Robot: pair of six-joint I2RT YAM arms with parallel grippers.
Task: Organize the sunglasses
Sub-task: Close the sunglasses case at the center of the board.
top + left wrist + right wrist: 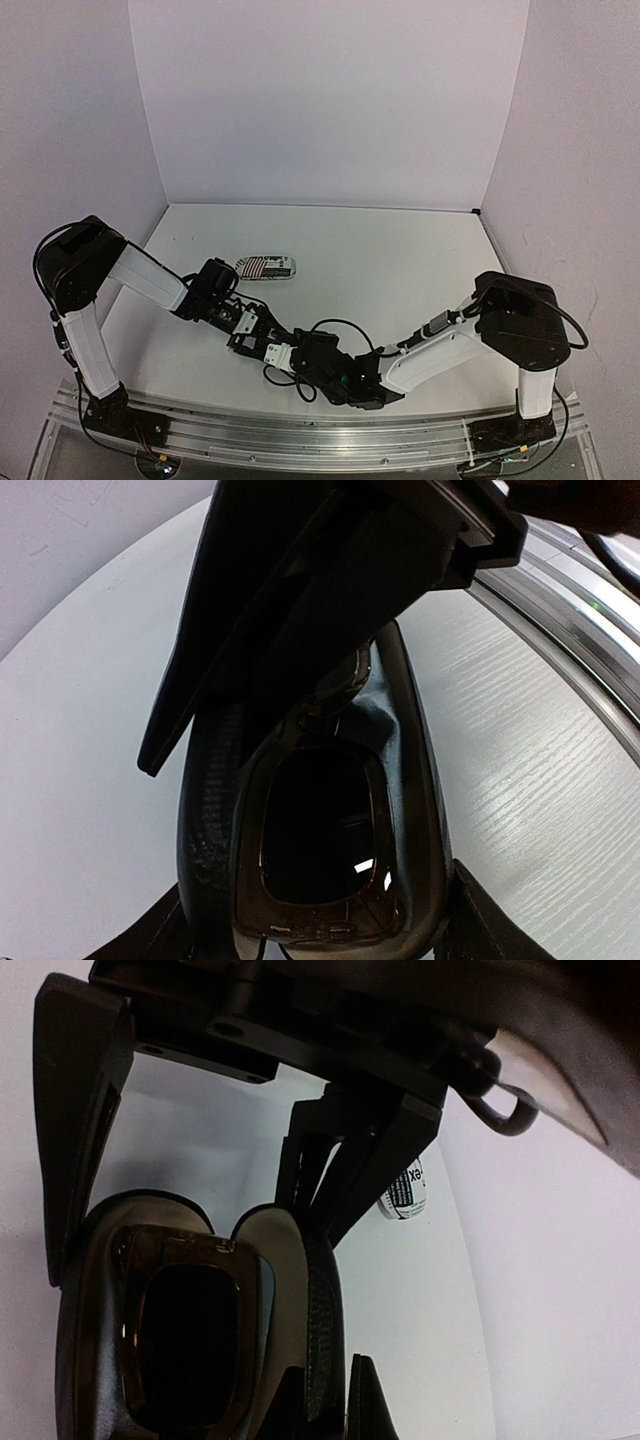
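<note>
- A pale lilac back wall (320,100) fills the upper centre, evenly lit.
- The left wall (70,120) and right wall (580,150) match it.
- A white bench (400,250) lies below, with a metal rail (300,432) along the bottom edge.

Robot lab: white walls (330,100), aluminium rail (200,421)

Even, bright overhead light; wrist views dark, blurred close-up.
</note>
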